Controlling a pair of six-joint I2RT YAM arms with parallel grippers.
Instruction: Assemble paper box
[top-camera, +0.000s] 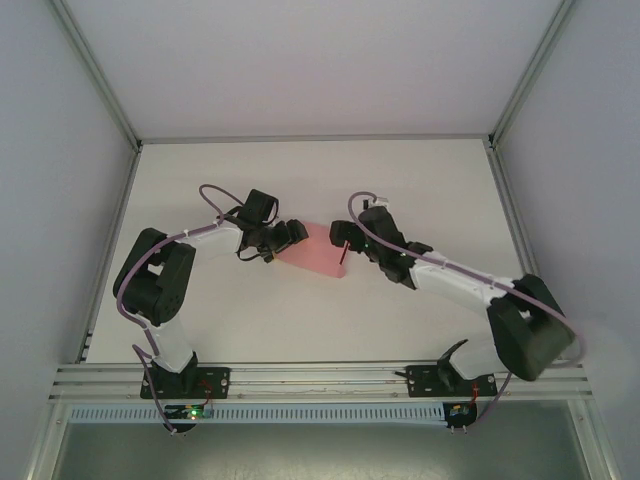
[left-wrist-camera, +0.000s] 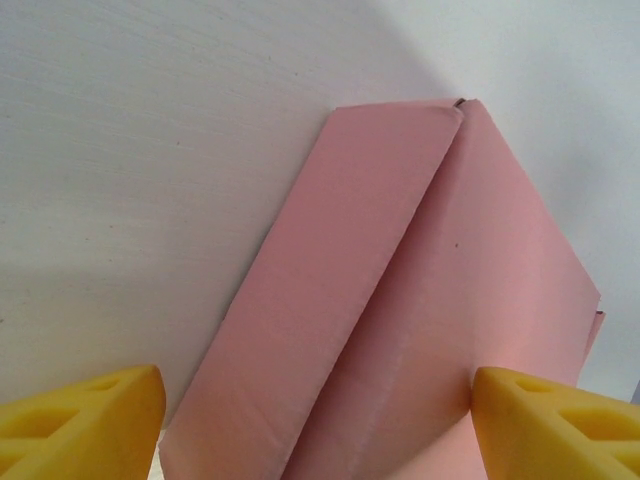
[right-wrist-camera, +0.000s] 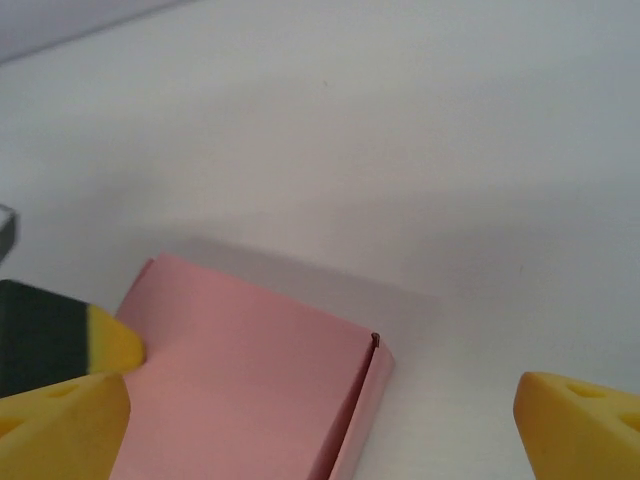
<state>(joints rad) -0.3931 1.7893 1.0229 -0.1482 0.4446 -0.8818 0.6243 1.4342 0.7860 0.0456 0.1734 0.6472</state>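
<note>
On the white counter (top-camera: 250, 180) we count one pink paper box (top-camera: 318, 252), part-folded, lying mid-counter between two hands. The left hand (left-wrist-camera: 315, 430), spread apart, straddles its left end, and the long crease runs away from it. The right hand (right-wrist-camera: 320, 430), also spread wide, hangs over its right end.

Bright diffuse light w/ soft shadow beside paper box (right-wrist-camera: 250, 390); wrist pics slightly blurry up close.

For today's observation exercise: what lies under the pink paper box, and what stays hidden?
The pink paper box lies on the white table, which shows beside it. One panel folds over another along a crease. Whatever sits between the layers or beneath them is covered.
</note>
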